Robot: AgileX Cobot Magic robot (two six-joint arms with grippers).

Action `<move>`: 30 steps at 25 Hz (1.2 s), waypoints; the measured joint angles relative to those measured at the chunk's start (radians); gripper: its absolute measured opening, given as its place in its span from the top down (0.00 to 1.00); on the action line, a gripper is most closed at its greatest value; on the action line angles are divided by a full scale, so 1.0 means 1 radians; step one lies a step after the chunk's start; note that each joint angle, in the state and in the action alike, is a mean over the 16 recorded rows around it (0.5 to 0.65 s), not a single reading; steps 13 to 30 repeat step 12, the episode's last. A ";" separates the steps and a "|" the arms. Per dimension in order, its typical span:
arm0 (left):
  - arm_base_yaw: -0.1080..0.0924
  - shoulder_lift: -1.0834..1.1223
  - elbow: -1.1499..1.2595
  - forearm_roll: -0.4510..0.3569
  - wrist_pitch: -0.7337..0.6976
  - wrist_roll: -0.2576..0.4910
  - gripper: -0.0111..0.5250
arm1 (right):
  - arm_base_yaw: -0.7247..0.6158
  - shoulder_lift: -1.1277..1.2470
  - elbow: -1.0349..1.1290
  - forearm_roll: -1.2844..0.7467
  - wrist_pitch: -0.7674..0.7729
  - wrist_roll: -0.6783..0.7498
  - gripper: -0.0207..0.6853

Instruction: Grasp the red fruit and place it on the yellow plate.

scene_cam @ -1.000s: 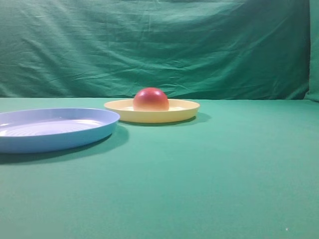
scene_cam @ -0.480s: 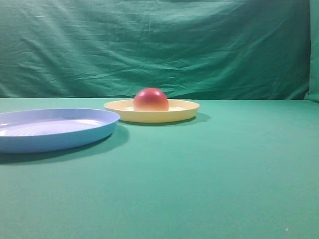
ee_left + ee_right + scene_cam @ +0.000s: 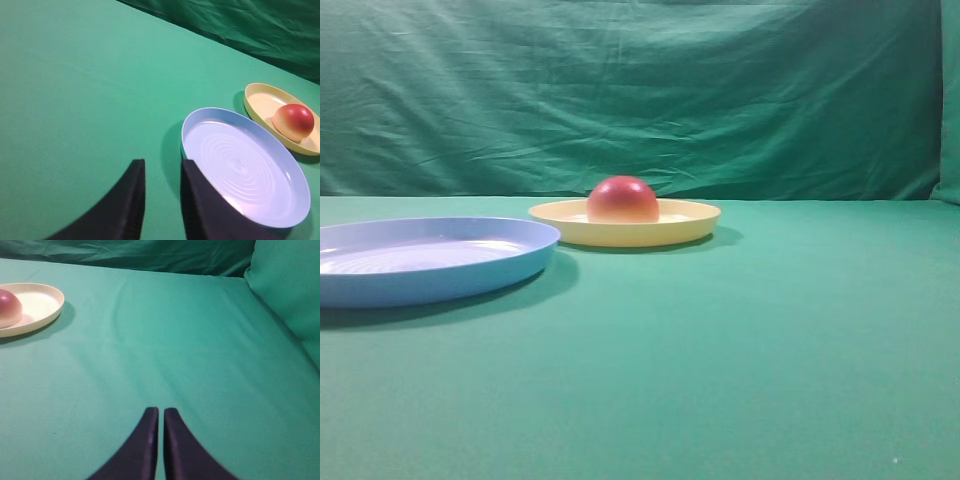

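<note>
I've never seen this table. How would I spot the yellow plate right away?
On the green cloth stand two round plates. The yellow plate is the smaller, farther one, right of the light-blue plate. Only it holds the red fruit.

The fruit [image 3: 622, 200] looks smooth with a soft shine. The yellow plate [image 3: 692, 222] seems matt plastic. The blue plate [image 3: 280, 200] is glossy plastic with fine rings. The table [image 3: 750, 340] has matt green cloth; the backdrop [image 3: 640, 90] is wrinkled cloth.

Fruit [image 3: 622, 199]: seated in the smaller plate [image 3: 690, 225].
Larger plate [image 3: 420, 262]: placed left of and before the smaller plate, near, apart.
Backdrop [image 3: 620, 90]: hung behind both.
</note>
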 joint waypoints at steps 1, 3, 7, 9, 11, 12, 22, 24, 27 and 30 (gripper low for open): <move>0.000 0.000 0.000 0.000 0.000 0.000 0.69 | 0.000 0.000 0.000 0.000 0.000 0.000 0.97; 0.000 0.000 0.000 0.000 0.000 0.000 0.69 | 0.000 0.000 0.000 0.000 0.000 0.000 0.97; 0.000 0.000 0.000 0.000 0.000 0.000 0.69 | 0.000 0.000 0.000 0.000 0.000 0.000 0.97; 0.000 0.000 0.000 0.000 0.000 0.000 0.69 | 0.000 0.000 0.000 0.000 0.000 0.000 0.97; 0.000 0.000 0.000 0.000 0.000 0.000 0.69 | 0.000 0.000 0.000 0.000 0.000 0.000 0.97; 0.000 0.000 0.000 0.000 0.000 0.000 0.69 | 0.000 0.000 0.000 0.000 0.000 0.000 0.97; 0.000 0.000 0.000 0.000 0.000 0.000 0.69 | 0.000 0.000 0.000 0.000 0.000 0.000 0.97; 0.000 0.000 0.000 0.000 0.000 0.000 0.69 | 0.000 0.000 0.000 0.000 0.000 0.000 0.97; 0.000 0.000 0.000 0.000 0.000 0.000 0.69 | 0.000 0.000 0.000 0.000 0.000 0.000 0.97; 0.000 0.000 0.000 0.000 0.000 0.000 0.69 | 0.000 0.000 0.000 0.000 0.000 0.000 0.97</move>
